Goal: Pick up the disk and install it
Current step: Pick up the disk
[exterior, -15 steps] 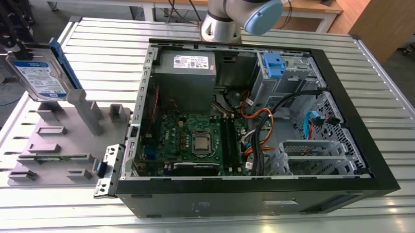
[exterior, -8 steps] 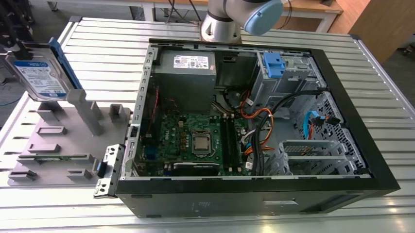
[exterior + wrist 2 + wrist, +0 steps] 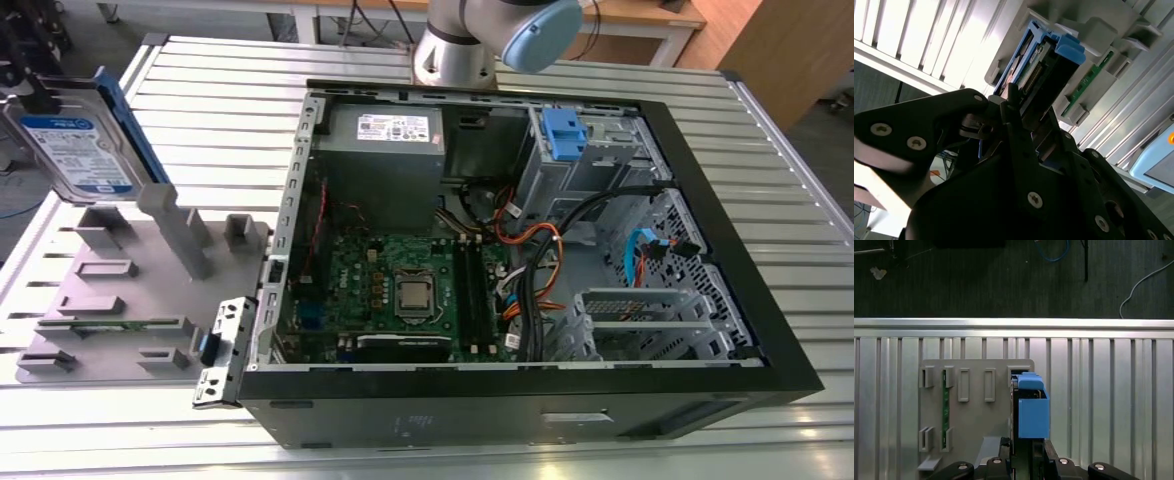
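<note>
In the exterior view the disk hangs tilted at the exterior view's left. It is just above the grey holder plate on the ribbed aluminium desk, and well apart from the open computer case. Its face is flat silver metal under a white-and-blue label, with a blue plastic frame along one long edge. The pick-up looks like the step in hand, and nothing is installed yet. The install would call for carrying the disk across to the case's drive cage, where a bare blue bracket sits. The frame would then need lining up squarely with a free bay, clear of the loose orange and black cables.

In the first wrist view the tool has its black fingers closed on the disk's flat sides. The blocky blue end of the frame juts out over the holder plate's rectangular slots.

In the second wrist view matte black fingers with bright screw heads flank the disk. Its connector edge shows between the blue frame rails.
</note>
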Action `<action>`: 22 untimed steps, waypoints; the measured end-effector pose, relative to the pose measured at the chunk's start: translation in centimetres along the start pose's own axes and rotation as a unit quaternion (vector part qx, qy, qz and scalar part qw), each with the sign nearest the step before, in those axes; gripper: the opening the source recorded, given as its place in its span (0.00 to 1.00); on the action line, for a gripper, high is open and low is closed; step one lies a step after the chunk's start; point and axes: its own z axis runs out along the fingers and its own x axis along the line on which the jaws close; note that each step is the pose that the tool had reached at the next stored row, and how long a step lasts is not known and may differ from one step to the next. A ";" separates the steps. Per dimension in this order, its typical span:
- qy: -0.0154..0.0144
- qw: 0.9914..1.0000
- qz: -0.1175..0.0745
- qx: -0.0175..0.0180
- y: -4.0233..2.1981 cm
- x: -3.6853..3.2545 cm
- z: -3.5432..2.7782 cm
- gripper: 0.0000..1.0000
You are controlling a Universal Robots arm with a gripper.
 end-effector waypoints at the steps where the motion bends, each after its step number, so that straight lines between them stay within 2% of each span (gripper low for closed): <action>1: 0.000 1.000 0.000 0.000 0.00 0.00 -0.20 0.35; 5: -0.001 1.000 0.000 0.000 0.00 -0.01 -0.91 0.35; 13: -0.001 1.000 0.000 0.000 0.00 -0.01 -1.02 0.35; 20: -0.001 1.000 0.000 0.000 0.00 -0.01 -2.12 0.35; 22: -0.001 1.000 0.000 0.000 0.00 -0.01 -2.13 0.35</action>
